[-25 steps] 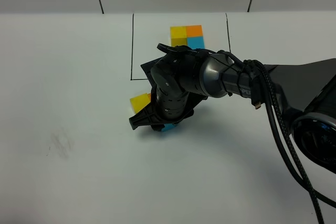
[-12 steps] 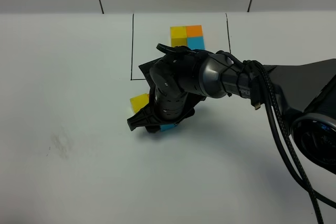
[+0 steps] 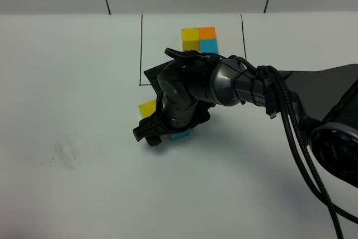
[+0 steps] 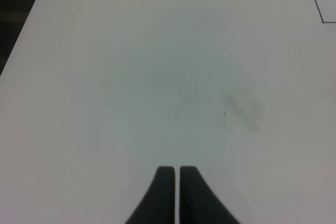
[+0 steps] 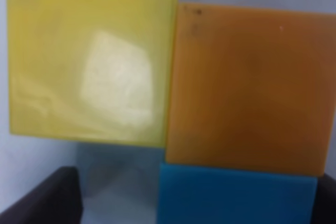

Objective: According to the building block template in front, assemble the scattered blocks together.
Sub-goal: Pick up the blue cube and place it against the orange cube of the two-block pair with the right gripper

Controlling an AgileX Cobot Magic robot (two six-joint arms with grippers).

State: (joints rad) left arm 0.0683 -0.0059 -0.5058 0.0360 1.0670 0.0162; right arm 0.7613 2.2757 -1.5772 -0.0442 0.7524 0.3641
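Observation:
The building block template (image 3: 199, 38) lies at the back inside a thin black frame (image 3: 141, 48): yellow and orange in a row, light blue under the orange. My right gripper (image 3: 164, 129) hangs low over the joined blocks. From the exterior high view only part of the yellow cube (image 3: 147, 108) and the light blue cube (image 3: 180, 135) show; the orange one is hidden under the gripper. The right wrist view shows the yellow cube (image 5: 89, 61), orange cube (image 5: 249, 85) and light blue cube (image 5: 236, 195) pressed together in an L. One dark fingertip (image 5: 47, 198) stands apart from the blue cube. My left gripper (image 4: 177, 192) is shut over bare table.
A faint grey smudge (image 3: 64, 154) marks the white table at the left. The right arm's thick cables (image 3: 296, 138) trail along the right side. The table's dark edge (image 4: 16, 19) shows in the left wrist view.
The right gripper's jaws have spread wider over the joined cubes and the wrist has drifted slightly left. The cubes stay on the table. The left gripper has not moved.

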